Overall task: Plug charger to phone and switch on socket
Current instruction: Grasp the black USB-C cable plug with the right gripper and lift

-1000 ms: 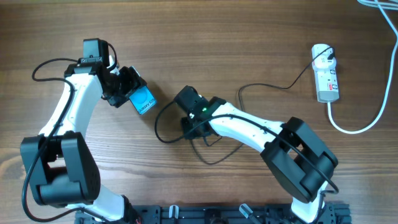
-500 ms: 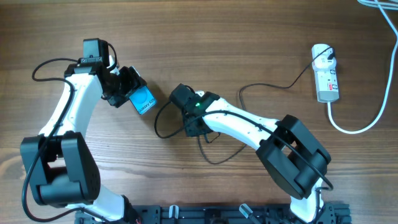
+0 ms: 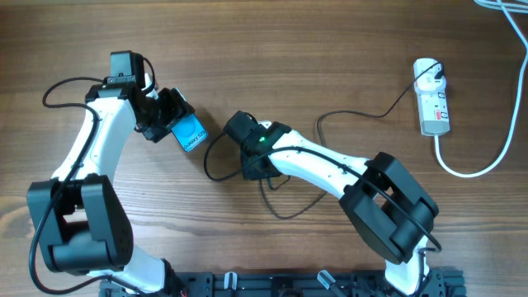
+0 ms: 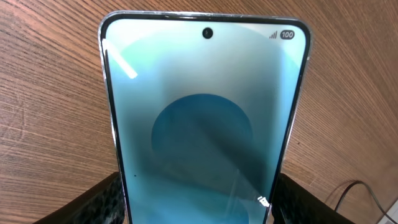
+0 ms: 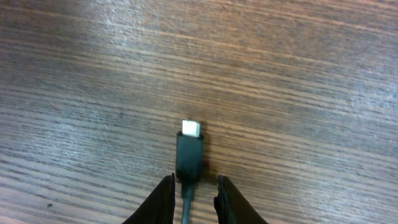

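At table centre, the right gripper is about to pinch the charger just behind its stiff tip; the cable is light and limp. Left of it, the left gripper clamps the phone by its edges: rigid, slick, fragile.

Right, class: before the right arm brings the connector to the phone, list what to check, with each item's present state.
1. Left gripper holds phone: ok.
2. Right gripper grips charger just behind its tip: not yet, fingers still open.
3. Tip inserted in phone: not ok, they are apart.
4. Phone's port faces the tip: cannot tell, port not visible.
5. Black plug seated in socket: ok, it seems.
6. Socket switched on: cannot tell.
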